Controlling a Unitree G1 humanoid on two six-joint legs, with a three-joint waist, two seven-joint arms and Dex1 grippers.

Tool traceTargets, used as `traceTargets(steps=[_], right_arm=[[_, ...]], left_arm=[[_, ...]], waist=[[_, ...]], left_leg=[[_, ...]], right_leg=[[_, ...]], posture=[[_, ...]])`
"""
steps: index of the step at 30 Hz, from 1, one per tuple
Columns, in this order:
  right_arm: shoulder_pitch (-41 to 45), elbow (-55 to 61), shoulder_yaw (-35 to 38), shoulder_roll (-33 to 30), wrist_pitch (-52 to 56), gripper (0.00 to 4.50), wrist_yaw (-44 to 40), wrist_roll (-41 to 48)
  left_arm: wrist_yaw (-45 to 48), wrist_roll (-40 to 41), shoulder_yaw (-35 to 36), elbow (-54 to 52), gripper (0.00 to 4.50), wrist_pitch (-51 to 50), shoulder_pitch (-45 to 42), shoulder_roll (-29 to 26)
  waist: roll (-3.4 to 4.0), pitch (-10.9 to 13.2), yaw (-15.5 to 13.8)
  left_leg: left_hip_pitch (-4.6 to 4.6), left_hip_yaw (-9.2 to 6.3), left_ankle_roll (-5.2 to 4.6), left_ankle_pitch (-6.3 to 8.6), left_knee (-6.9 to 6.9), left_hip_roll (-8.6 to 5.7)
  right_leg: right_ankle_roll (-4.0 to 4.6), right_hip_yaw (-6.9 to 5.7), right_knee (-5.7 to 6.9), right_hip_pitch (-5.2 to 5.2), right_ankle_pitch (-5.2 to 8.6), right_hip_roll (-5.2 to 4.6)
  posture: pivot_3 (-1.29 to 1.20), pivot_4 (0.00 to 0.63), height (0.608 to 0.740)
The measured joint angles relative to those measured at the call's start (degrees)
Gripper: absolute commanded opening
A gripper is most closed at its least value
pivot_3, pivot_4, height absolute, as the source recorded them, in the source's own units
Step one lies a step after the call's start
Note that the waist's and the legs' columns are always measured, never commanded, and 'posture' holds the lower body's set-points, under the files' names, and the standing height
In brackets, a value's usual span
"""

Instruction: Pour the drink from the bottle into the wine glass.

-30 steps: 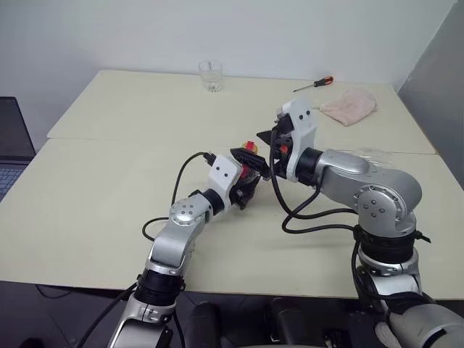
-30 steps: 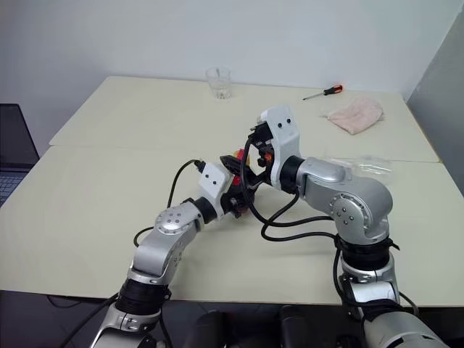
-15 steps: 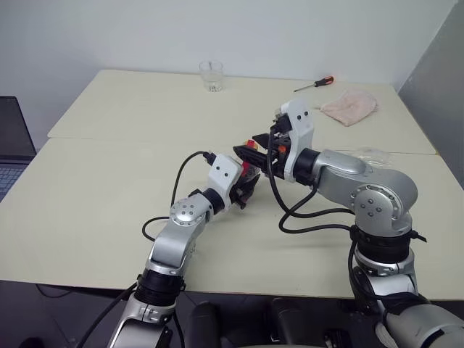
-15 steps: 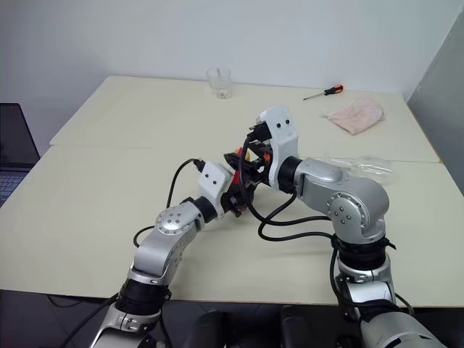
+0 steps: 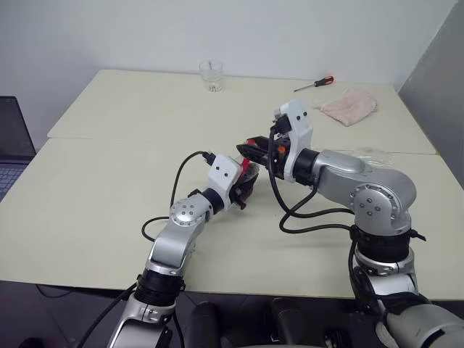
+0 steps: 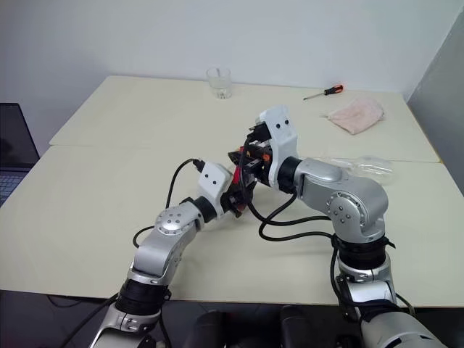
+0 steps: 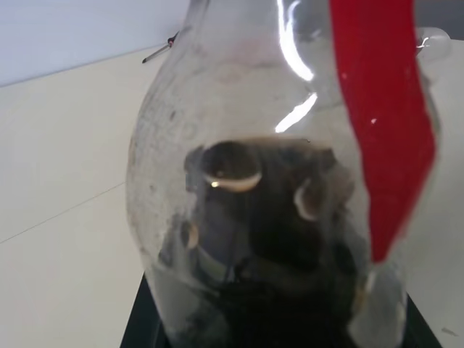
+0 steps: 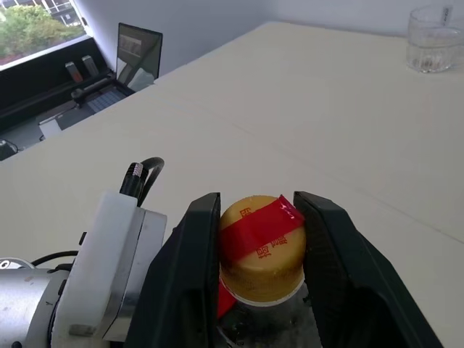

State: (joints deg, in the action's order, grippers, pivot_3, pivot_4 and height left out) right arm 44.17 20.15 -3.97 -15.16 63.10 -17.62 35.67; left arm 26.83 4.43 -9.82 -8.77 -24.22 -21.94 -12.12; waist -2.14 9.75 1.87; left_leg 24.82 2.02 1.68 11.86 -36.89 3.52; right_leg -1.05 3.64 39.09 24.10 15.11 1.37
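My left gripper (image 5: 244, 184) is shut on the rounded body of the small clear bottle (image 7: 275, 167), holding it upright just above the middle of the table. The dark drink (image 7: 268, 239) sits low in the bottle, and a red label strip runs down its side. My right gripper (image 8: 259, 206) comes in level from the right, and both its black fingers (image 8: 190, 246) press against the yellow-and-red cap (image 8: 261, 243). A clear glassy object (image 6: 366, 165) lies low on the table behind my right forearm; I cannot tell if it is the wine glass.
A short clear tumbler (image 5: 211, 75) stands at the far edge of the cream table (image 5: 109, 181). A screwdriver (image 5: 314, 83) and a pink cloth (image 5: 349, 106) lie at the back right. A laptop (image 5: 11, 145) sits off the left edge.
The right gripper's fingers have closed from wide open onto the bottle's cap. The left gripper and the bottle have stayed in place.
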Motion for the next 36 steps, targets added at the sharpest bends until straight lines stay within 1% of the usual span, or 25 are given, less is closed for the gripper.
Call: traceTargets(steps=[2, 4, 6, 10, 14, 17, 20, 23, 28, 30, 31, 33, 34, 36], right_arm=[[1.74, -3.88, -4.34, -4.39, -6.61, 1.24, -7.76, -2.93], [3.34, -7.95, -6.84, -6.21, -12.06, 1.24, -13.98, -5.13], [5.89, -14.66, -9.23, -7.13, -18.55, 1.24, -20.98, -7.43], [12.45, -32.23, -13.16, -5.97, -33.14, 1.24, -34.49, -12.12], [17.22, -46.12, -13.95, -4.58, -42.97, 1.24, -45.46, -14.65], [20.21, -54.33, -14.16, -3.90, -48.66, 1.24, -52.19, -16.66], [22.27, -60.71, -13.43, -2.96, -51.77, 1.24, -56.26, -17.11], [23.93, -64.82, -12.74, -1.97, -53.97, 1.24, -58.06, -17.95], [24.85, -66.89, -11.12, -1.40, -54.46, 1.24, -59.75, -18.88], [24.85, -66.56, -10.61, -1.45, -53.51, 1.97, -59.95, -19.01], [24.86, -66.18, -10.19, -1.65, -52.58, 2.25, -59.93, -19.10], [24.84, -65.07, -9.31, -2.31, -50.45, 3.01, -59.82, -19.05], [24.76, -63.84, -8.49, -2.60, -49.09, 3.29, -59.75, -18.83], [24.52, -60.08, -6.99, -3.20, -46.61, 4.00, -59.54, -18.43]], left_arm=[[0.14, 0.05, 0.08, 0.03, 1.26, -0.03, 0.06, -0.11], [0.21, 0.09, 0.20, 0.04, 1.23, -0.07, 0.12, -0.22], [0.20, 0.11, 0.61, 0.16, 1.21, -0.28, 0.18, -0.51], [-0.08, 0.03, 1.75, 0.75, 1.16, -1.46, 0.30, -0.92], [-0.18, -0.03, 1.79, 0.82, 1.15, -2.14, 0.76, -1.10], [-0.18, -0.04, 1.46, 0.81, 1.13, -2.73, 1.11, -1.10], [-0.19, -0.05, 1.19, 0.74, 1.13, -2.93, 1.30, -1.06], [-0.49, -0.06, 1.26, 0.73, 1.13, -2.98, 1.30, -1.06], [-1.06, -0.05, 1.20, 0.30, 1.13, -2.98, 1.28, -0.94], [-1.11, -0.05, 1.18, 0.21, 1.13, -2.97, 1.28, -0.75], [-1.10, -0.03, 1.15, 0.19, 1.13, -2.94, 1.27, -0.71], [-1.03, 0.01, 0.87, -0.12, 1.13, -2.71, 1.26, -0.43], [-0.93, 0.02, 0.64, -0.36, 1.13, -2.59, 1.24, -0.36], [-0.67, 0.02, 0.07, -0.45, 1.07, -2.45, 1.15, -0.15]], waist=[[0.02, 0.01, 0.04], [0.01, 0.01, 0.11], [0.02, 0.01, 0.18], [0.02, 0.02, 0.14], [0.03, 0.05, -0.05], [0.03, 0.05, -0.11], [0.04, 0.05, -0.09], [0.05, 0.06, -0.09], [0.06, 0.06, -0.10], [0.06, 0.06, -0.11], [0.06, 0.06, -0.12], [0.07, 0.07, -0.15], [0.07, 0.07, -0.16], [0.08, 0.08, -0.18]], left_leg=[[-0.01, 0.03, 0.00, 0.00, 0.00, -0.01], [-0.01, 0.04, -0.01, 0.00, -0.01, 0.01], [-0.03, 0.11, -0.01, 0.00, 0.01, 0.04], [-0.03, 0.13, -0.01, 0.00, 0.03, 0.07], [-0.02, 0.18, 0.00, 0.00, 0.02, 0.05], [-0.02, 0.21, 0.00, 0.00, 0.01, 0.02], [-0.02, 0.20, 0.00, 0.00, 0.01, 0.02], [-0.02, 0.18, 0.00, 0.00, 0.02, 0.04], [-0.02, 0.17, 0.00, 0.00, 0.02, 0.03], [-0.02, 0.15, 0.00, 0.00, 0.02, 0.03], [-0.02, 0.14, 0.00, 0.00, 0.01, 0.03], [-0.02, 0.14, 0.00, 0.00, 0.01, 0.03], [-0.02, 0.13, 0.00, 0.00, 0.02, 0.03], [-0.02, 0.11, 0.00, 0.00, 0.02, 0.02]], right_leg=[[-0.02, -0.05, -0.03, 0.02, 0.01, 0.00], [-0.01, -0.05, -0.04, 0.01, 0.01, 0.03], [0.00, -0.05, -0.04, 0.02, 0.00, 0.09], [0.03, -0.07, -0.05, 0.03, -0.01, 0.12], [0.03, -0.06, -0.07, 0.02, -0.02, 0.04], [0.04, -0.06, -0.07, 0.02, -0.02, -0.03], [0.04, -0.06, -0.03, 0.02, -0.02, -0.04], [0.04, -0.06, -0.01, 0.03, -0.02, -0.03], [0.05, -0.06, -0.01, 0.02, -0.03, -0.06], [0.05, -0.04, -0.01, 0.02, -0.03, -0.08], [0.05, -0.05, -0.01, 0.02, -0.03, -0.09], [0.05, -0.05, -0.01, 0.02, -0.03, -0.11], [0.05, -0.05, -0.01, 0.03, -0.03, -0.12], [0.05, -0.03, -0.01, 0.02, -0.03, -0.12]], posture=[[0.00, 0.150, 0.740], [0.00, 0.150, 0.740], [0.00, 0.150, 0.740], [0.00, 0.150, 0.740], [0.00, 0.150, 0.740], [0.00, 0.150, 0.740], [0.00, 0.150, 0.740], [0.00, 0.150, 0.740], [0.00, 0.150, 0.740], [0.00, 0.150, 0.740], [0.00, 0.150, 0.740], [0.00, 0.150, 0.740], [0.00, 0.150, 0.740], [0.00, 0.150, 0.740]])
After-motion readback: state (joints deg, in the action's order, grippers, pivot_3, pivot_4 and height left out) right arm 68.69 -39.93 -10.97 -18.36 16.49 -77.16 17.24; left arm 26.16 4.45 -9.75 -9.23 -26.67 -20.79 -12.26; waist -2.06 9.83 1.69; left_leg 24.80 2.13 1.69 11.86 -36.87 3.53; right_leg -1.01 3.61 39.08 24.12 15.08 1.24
